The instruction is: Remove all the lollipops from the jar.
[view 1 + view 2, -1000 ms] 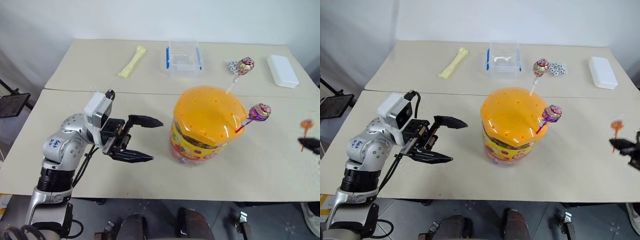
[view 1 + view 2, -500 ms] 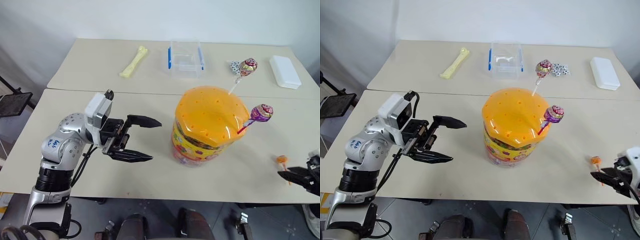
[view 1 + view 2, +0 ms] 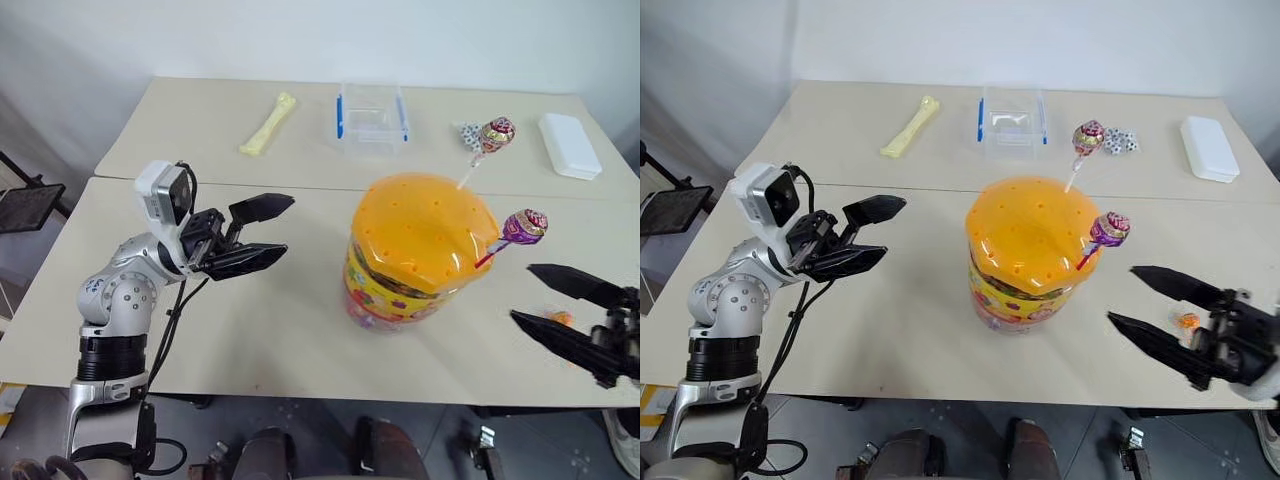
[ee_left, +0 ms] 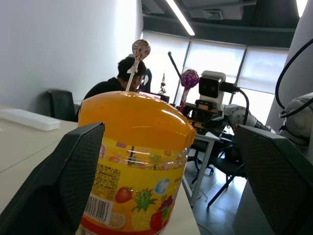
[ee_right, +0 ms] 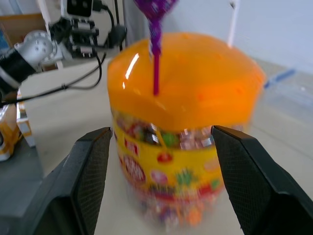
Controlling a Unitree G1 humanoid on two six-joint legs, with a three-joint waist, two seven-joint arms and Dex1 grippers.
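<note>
Standing near the table's [image 3: 300, 340] middle, toward the front edge: the jar [image 3: 415, 250], upright, orange domed lid dotted with small holes, yellow printed body below.

Planted in the lid at about 1 o'clock: the red-pink lollipop [image 3: 496, 133] on its white stick, leaning up and away toward the rear table. Planted at the lid's 3 o'clock edge: the purple lollipop [image 3: 523, 226], stick slanting outward to the right. Lying on the tabletop at roughly 4 o'clock from the jar: the orange lollipop [image 3: 1183, 320], glimpsed between the two black fingers of the right gripper [image 3: 553, 301], touched by neither.

Right gripper released, jaws spread wide and empty, tips aimed leftward at the jar from its 4 o'clock side, near but apart. Seen along those fingers: the jar dead ahead, the purple stick rising from the lid.

Left gripper [image 3: 268, 227] at the jar's 9 o'clock, well apart, likewise released, fingers parted on nothing, pointing rightward at the jar.

On the rear table, at 12 o'clock from the jar: a clear box with blue handles [image 3: 369, 117]. At 11 o'clock: a pale yellow bone-shaped piece [image 3: 266, 122]. Just behind the red-pink candy: a small speckled packet [image 3: 466, 132]. At 2 o'clock, far right: a white lidded case [image 3: 569, 143].
</note>
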